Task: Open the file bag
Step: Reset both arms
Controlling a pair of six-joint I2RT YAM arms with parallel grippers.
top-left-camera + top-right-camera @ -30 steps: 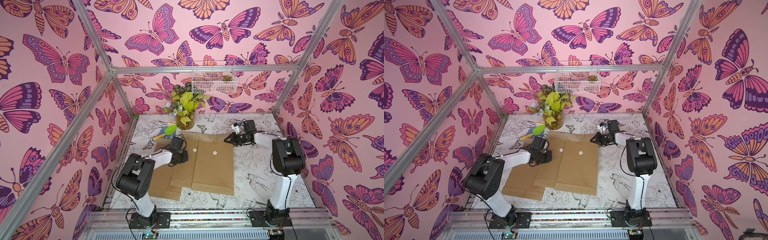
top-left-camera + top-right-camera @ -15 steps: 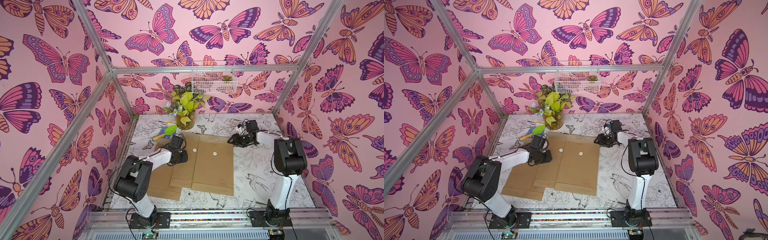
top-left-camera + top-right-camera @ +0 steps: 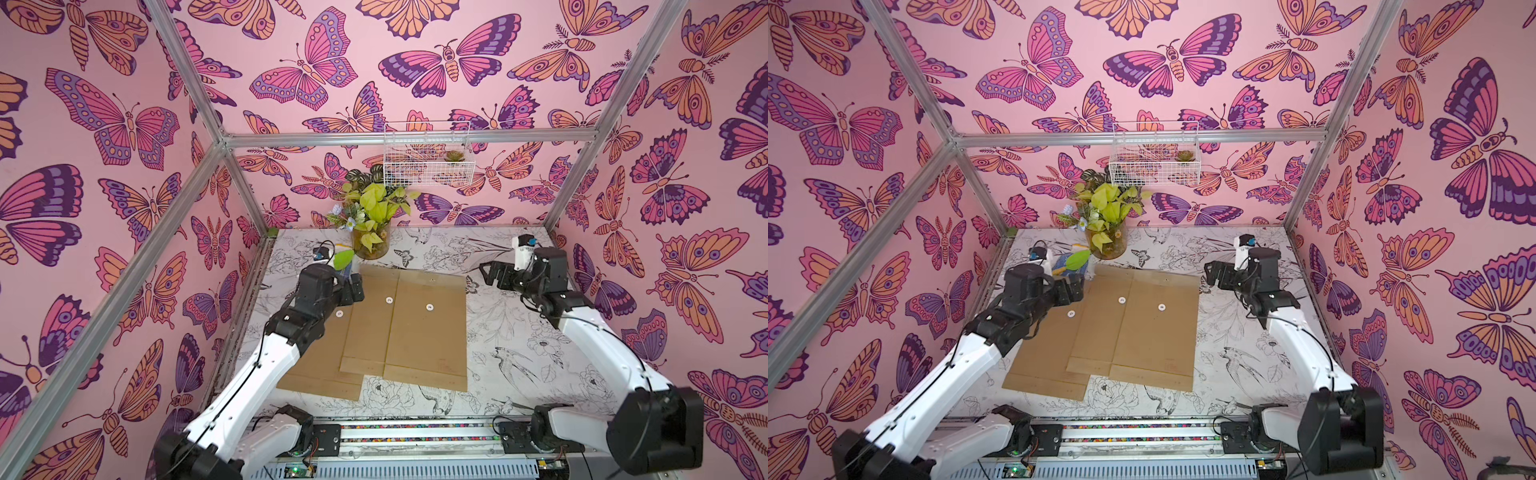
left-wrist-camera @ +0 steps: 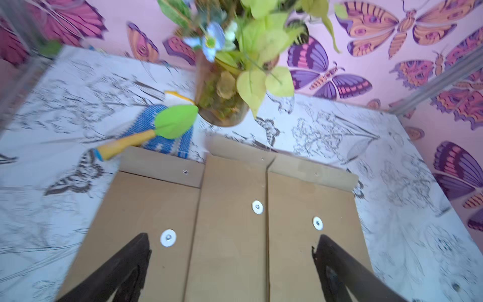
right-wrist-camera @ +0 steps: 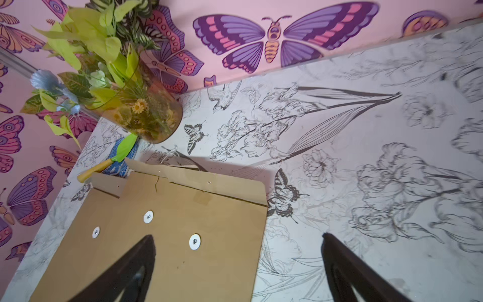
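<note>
- Left of centre in a top view, the left end effector (image 3: 353,291) hangs over the left file bag (image 3: 320,361), jaws spread wide and gripping nothing.
- Centre frame, 3 bags overlap on the bench (image 3: 519,365): the left one lowest, then the middle file bag (image 3: 370,332), with the right file bag (image 3: 428,336) on top.
- All 3 flaps look folded back toward the vase (image 3: 371,245), so the opening seems done or nearly so.
- Right of centre, the right end effector (image 3: 492,274) hovers above bare bench beside the right file bag, jaws wide and empty.
- Both wrist views show the right flap (image 5: 217,185) lifted off the bench; both top views flatten it.
</note>
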